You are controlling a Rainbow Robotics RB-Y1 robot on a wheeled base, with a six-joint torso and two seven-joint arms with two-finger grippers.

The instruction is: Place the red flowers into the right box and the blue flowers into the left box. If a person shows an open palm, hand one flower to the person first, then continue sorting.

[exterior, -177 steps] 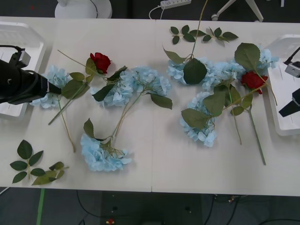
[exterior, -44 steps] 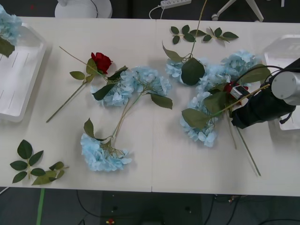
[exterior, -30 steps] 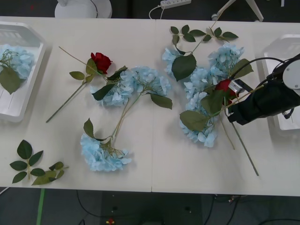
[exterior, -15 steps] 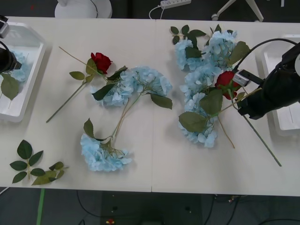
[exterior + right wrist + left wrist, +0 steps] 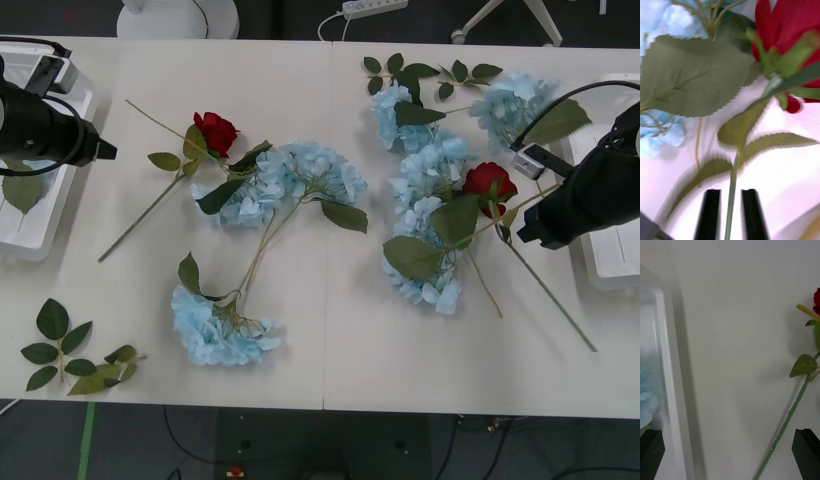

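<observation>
The right gripper (image 5: 528,218) is at the right side of the tabletop (image 5: 300,100), just beside the right box (image 5: 600,200). Its two black fingers (image 5: 711,213) are slightly open around the thin green stem of a red rose (image 5: 490,183); in the right wrist view the stem (image 5: 731,202) passes straight between them. The bloom of this rose is next to the cluster of blue flowers (image 5: 425,185) on the right half of the tabletop, and the long stem goes down and to the right past the gripper. I cannot tell if the rose is lifted or touches the surface.

The left gripper (image 5: 105,152) is at the left edge, over the near rim of the left box (image 5: 45,215). In the left wrist view its black fingers (image 5: 651,453) stand wide apart at the two corners and hold nothing. One blue hydrangea (image 5: 646,403) lies inside the left box, and a broad green leaf (image 5: 22,187) of it shows in the front view.

A second red rose (image 5: 215,131) lies on the tabletop left of centre, its stem going down to the left. Beside it lies a blue hydrangea (image 5: 300,178), and another blue head (image 5: 215,330) lies nearer to the front edge. Two leaf sprigs lie apart: one (image 5: 70,350) at the front left corner and one (image 5: 430,72) at the far side.
</observation>
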